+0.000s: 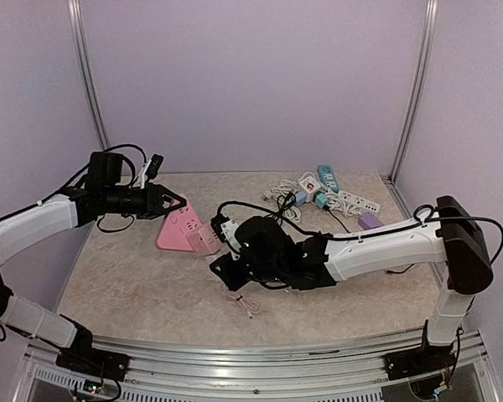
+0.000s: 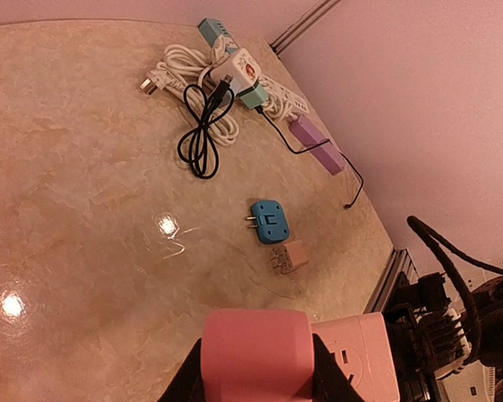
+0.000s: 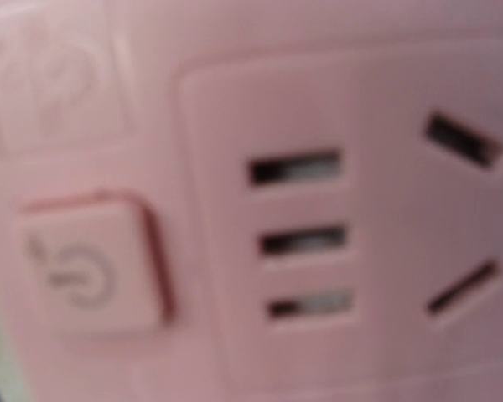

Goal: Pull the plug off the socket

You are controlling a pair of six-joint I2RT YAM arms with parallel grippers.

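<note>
A deep pink block is joined to a paler pink socket unit left of the table's middle. My left gripper is shut on the deep pink block, with a black finger on each side of it. The paler unit sticks out to its right. My right gripper is up against the paler unit. That unit's face fills the right wrist view with its power button and slots. The right fingers are hidden, so I cannot tell their state.
A blue adapter and a tan adapter lie loose on the table. A coiled black cable, white cables and power strips and a purple strip lie at the back right. A thin white cable lies under the right arm.
</note>
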